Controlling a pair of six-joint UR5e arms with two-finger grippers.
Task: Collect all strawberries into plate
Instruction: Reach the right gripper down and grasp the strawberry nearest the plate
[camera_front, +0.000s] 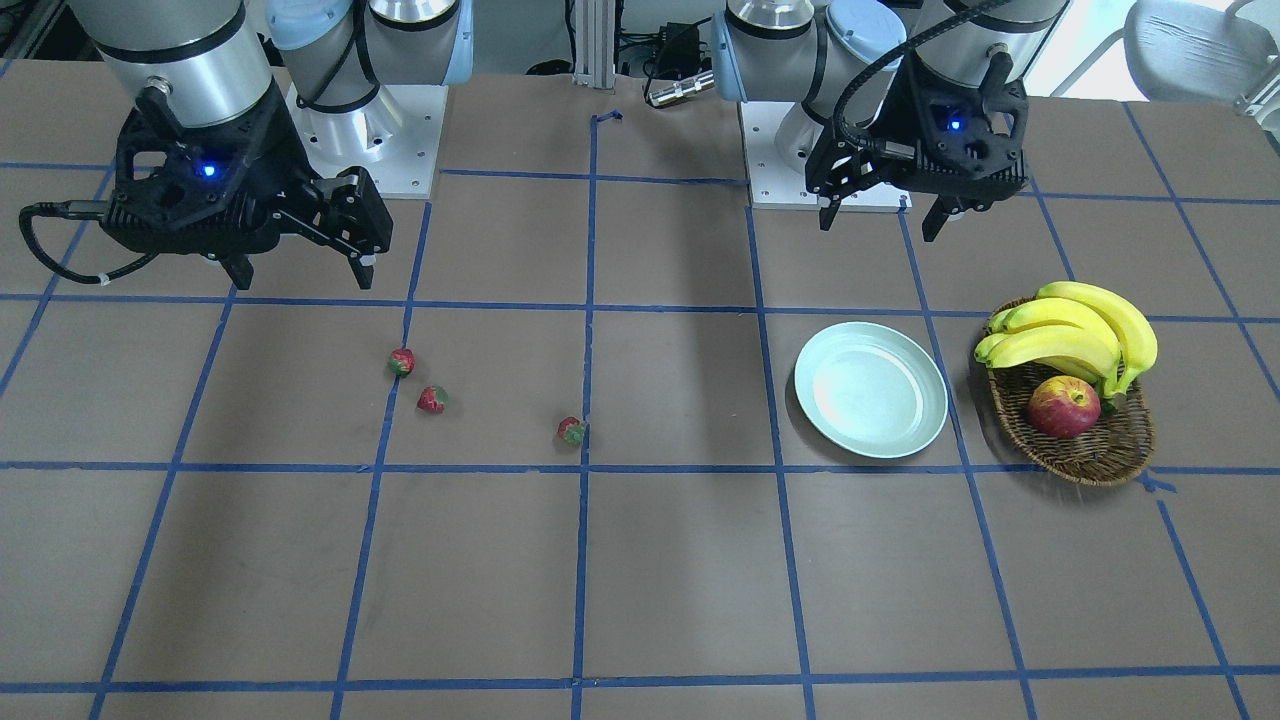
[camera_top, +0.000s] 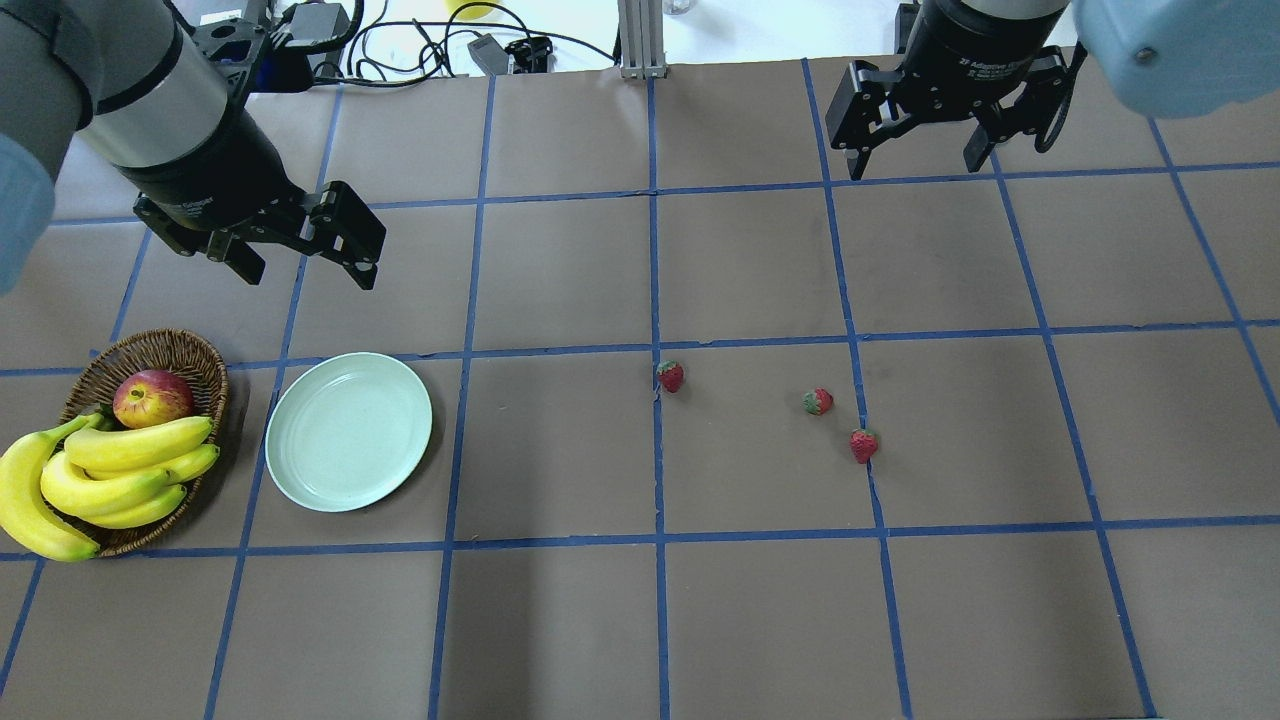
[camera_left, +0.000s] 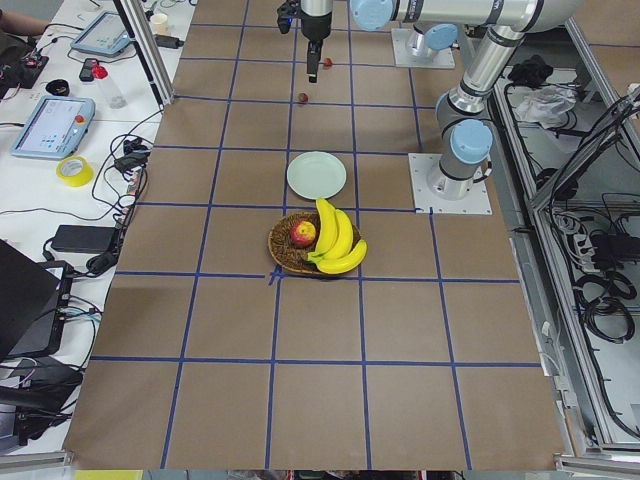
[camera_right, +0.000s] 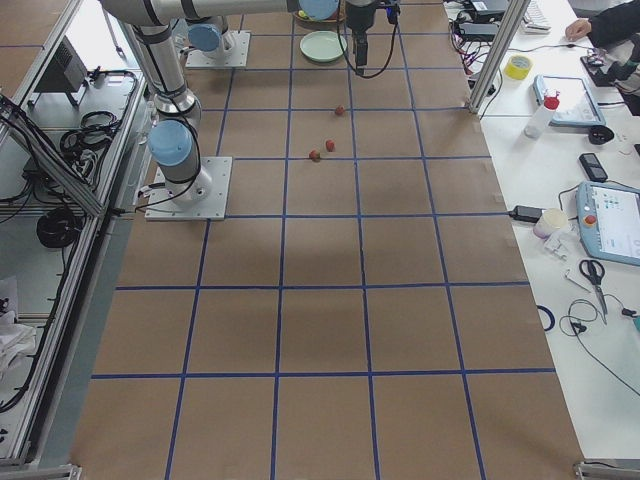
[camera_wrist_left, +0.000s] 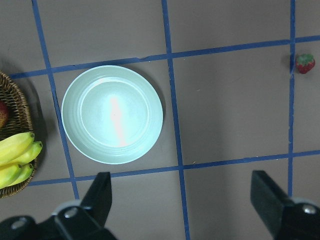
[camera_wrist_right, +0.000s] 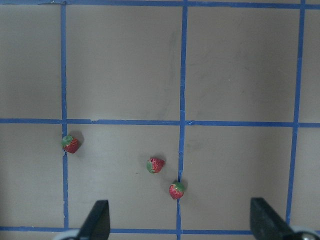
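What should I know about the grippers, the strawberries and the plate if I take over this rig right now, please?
Both grippers are open and empty. The left gripper hangs above the table near the plate, and the right gripper hangs over the other half.
The plate is empty and sits beside the basket of fruit.
All three strawberries lie on the table on the right gripper's side, apart from one another.
Done: nothing yet.
Left: move all three strawberries into the plate.

Wicker basket (camera_top: 207, 378) with bananas (camera_top: 130, 446) and an apple (camera_top: 152, 397)
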